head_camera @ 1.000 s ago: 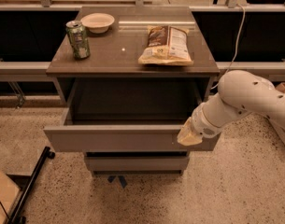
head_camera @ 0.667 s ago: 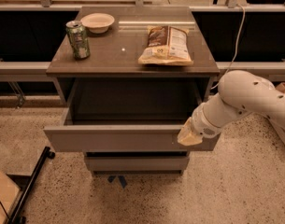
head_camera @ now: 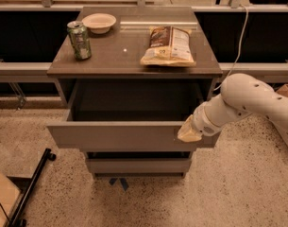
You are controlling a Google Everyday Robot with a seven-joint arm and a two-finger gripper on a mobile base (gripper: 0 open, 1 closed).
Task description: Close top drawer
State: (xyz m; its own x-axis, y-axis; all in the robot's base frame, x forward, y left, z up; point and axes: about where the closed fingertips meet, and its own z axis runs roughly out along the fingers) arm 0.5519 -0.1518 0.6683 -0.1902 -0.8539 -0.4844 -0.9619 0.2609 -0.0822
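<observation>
The top drawer [head_camera: 117, 135] is seen open at the centre of the view. Its flat front panel is held well forward of the cabinet [head_camera: 110, 60], and its plain grey interior is exposed behind it. The gripper [head_camera: 190, 134] is placed against the right end of that panel, at about 3 o'clock from the panel's middle. It appears to touch the panel, though contact cannot be confirmed. Whether the gripper is released or clenched cannot be told, since only its pale tip is shown. The white arm [head_camera: 249, 103] is brought in from 3 o'clock, bent down toward the panel.

On the cabinet top, a green can [head_camera: 80, 40] is stood upright at 10 o'clock, with a pale bowl [head_camera: 99, 22] just beyond it toward 11 o'clock. A bag [head_camera: 168, 45] is laid flat at 1 o'clock, well apart from the can.

Below the open drawer, at 6 o'clock, a shorter drawer front [head_camera: 139, 165] is seen shut. The speckled floor [head_camera: 238, 193] is spread around the cabinet. A black pole [head_camera: 32, 186] is laid across it at 8 o'clock, and a pale cable [head_camera: 240, 37] is hung at 2 o'clock.
</observation>
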